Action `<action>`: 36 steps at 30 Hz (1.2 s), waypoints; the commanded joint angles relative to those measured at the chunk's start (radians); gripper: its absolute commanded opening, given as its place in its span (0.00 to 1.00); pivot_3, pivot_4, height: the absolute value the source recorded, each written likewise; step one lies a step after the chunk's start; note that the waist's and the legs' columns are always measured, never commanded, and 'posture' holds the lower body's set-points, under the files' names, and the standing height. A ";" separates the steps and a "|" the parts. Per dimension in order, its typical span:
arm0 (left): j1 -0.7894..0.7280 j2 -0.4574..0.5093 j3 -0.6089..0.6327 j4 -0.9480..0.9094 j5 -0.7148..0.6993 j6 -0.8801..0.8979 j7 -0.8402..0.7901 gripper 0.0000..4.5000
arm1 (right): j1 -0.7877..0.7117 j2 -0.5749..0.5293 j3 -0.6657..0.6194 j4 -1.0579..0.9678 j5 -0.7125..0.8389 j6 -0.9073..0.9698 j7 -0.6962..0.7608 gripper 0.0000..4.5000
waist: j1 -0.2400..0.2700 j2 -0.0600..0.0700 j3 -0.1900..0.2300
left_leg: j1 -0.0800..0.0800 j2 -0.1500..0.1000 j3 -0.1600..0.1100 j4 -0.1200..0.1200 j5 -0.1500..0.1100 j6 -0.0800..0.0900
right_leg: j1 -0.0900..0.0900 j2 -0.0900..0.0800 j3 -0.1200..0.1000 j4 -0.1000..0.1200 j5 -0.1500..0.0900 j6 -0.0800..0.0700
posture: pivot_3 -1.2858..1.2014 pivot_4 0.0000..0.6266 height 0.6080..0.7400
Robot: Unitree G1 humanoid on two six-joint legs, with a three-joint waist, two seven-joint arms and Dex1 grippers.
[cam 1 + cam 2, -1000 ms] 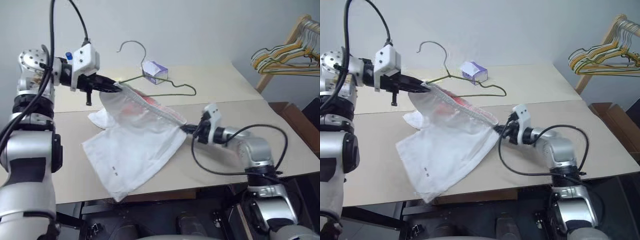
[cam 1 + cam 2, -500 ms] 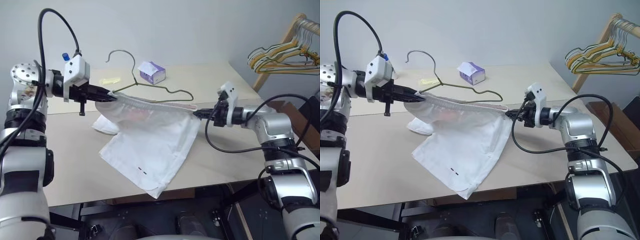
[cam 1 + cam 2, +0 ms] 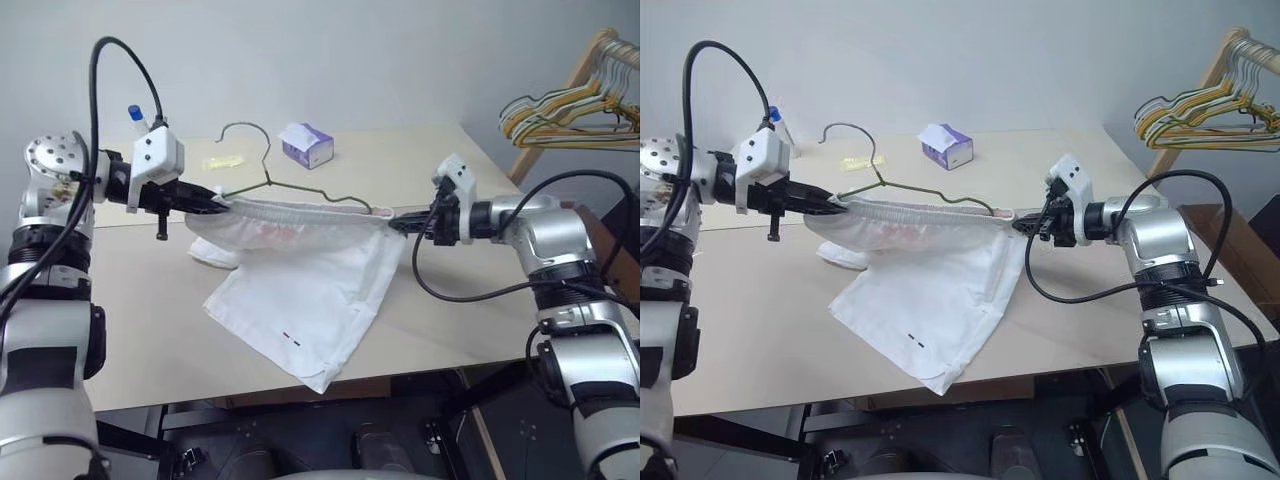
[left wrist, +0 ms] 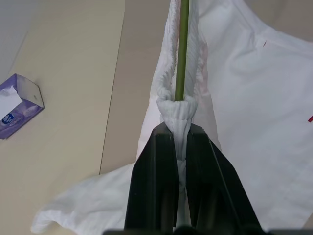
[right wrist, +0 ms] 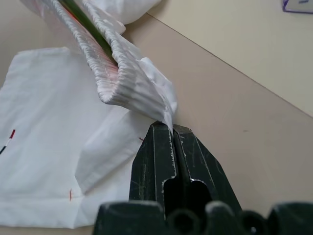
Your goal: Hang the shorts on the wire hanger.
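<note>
Left eye view: both the left end effector (image 3: 212, 201) and right end effector (image 3: 400, 224) pinch the shorts (image 3: 310, 290) taut around the wire hanger (image 3: 300, 187); a slipping waistband could snap free.

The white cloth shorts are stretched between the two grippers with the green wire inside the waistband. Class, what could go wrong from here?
1. The right gripper pinches only a thin corner of the white cloth shorts; it might slip out.
2. The left gripper clamps bunched waistband around the olive-green wire hanger; pulling harder could bend the wire.
3. The legs drag on the beige table and may snag.
</note>
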 commanded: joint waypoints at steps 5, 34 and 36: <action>-0.029 -0.011 -0.002 0.006 0.074 -0.053 0.042 0.00 | -0.140 -0.082 0.092 -0.152 -0.089 0.088 0.040 0.00 | -0.003 0.000 0.000 | 0.000 0.000 0.000 0.000 0.000 0.000 | 0.000 0.000 0.000 0.000 0.000 0.000 | 0.49 0.00 1.00; -0.025 -0.084 0.035 0.018 0.096 -0.066 0.114 0.00 | -0.308 0.078 0.286 -0.130 -0.289 -0.033 0.028 0.11 | -0.007 0.000 0.000 | -0.002 0.000 0.001 0.000 0.000 0.000 | -0.002 0.000 0.000 0.002 0.000 0.000 | 0.49 0.00 1.00; -0.027 -0.084 0.037 0.019 0.094 -0.066 0.113 0.00 | -0.298 0.083 0.284 -0.117 -0.293 -0.053 0.029 0.21 | -0.007 0.000 0.000 | -0.001 0.000 0.001 0.000 0.000 0.000 | -0.002 0.000 0.000 0.002 0.000 0.000 | 0.49 0.00 1.00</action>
